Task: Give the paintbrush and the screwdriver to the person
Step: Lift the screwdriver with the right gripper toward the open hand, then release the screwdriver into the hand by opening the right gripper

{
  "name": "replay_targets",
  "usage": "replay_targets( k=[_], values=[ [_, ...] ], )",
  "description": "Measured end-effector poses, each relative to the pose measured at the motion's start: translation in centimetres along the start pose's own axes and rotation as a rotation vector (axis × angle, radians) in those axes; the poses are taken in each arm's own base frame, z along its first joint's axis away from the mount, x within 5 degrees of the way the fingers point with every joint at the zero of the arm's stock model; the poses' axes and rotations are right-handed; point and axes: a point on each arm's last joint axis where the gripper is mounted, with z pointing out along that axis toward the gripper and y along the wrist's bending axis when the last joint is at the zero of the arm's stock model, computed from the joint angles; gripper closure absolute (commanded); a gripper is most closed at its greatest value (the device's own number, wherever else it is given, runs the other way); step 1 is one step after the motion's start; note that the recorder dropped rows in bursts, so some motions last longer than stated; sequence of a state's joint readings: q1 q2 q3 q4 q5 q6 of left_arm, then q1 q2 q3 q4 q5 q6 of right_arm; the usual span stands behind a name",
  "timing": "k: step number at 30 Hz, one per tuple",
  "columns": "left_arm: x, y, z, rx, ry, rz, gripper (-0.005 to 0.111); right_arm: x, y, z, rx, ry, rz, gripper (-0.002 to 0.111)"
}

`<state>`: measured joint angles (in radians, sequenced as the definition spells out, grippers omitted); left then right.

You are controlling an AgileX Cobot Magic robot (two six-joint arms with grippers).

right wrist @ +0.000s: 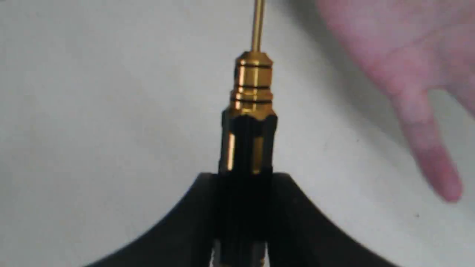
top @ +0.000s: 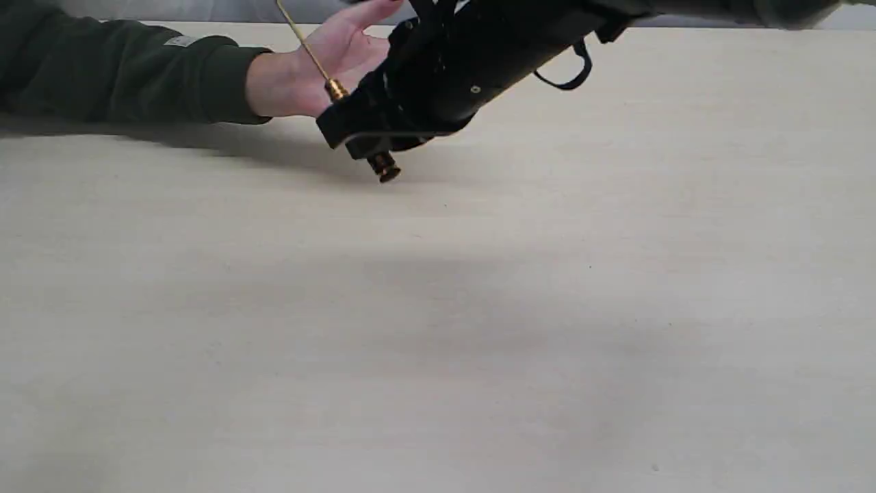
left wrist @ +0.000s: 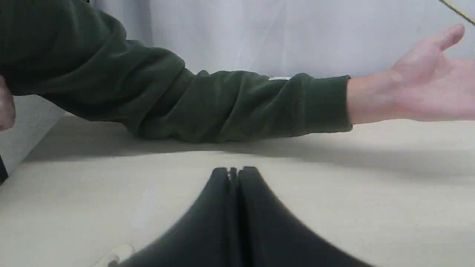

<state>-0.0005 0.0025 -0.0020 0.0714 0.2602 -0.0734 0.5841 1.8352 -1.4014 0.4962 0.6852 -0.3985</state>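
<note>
Exterior camera: high over desk (top: 438, 342), looking down; sleeve (top: 123, 75) at 10 o'clock. Left wrist camera: near desk level, faces sleeve side-on. Right wrist camera: very close behind screwdriver (right wrist: 249, 111), looking along its shaft. All share person's palm (top: 342, 51).

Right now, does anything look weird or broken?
Nothing looks broken or spilled. The screwdriver sits tilted in the right gripper, its thin gold shaft slanting up near the person's open hand. That fits a handover, so nothing stands out.
</note>
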Motion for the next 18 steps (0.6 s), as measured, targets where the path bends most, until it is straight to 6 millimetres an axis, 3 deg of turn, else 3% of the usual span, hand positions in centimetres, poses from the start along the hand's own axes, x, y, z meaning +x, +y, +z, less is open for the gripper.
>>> replay_targets(
  k=[9, 18],
  values=[
    [0.0, 0.0, 0.0, 0.000, 0.000, 0.000, 0.107, -3.4, -1.9, -0.1, 0.204, -0.043, 0.039, 0.104],
    [0.0, 0.0, 0.0, 0.000, 0.000, 0.000, 0.107, -5.6, -3.7, 3.1, 0.295, 0.028, 0.083, 0.104]
  ],
)
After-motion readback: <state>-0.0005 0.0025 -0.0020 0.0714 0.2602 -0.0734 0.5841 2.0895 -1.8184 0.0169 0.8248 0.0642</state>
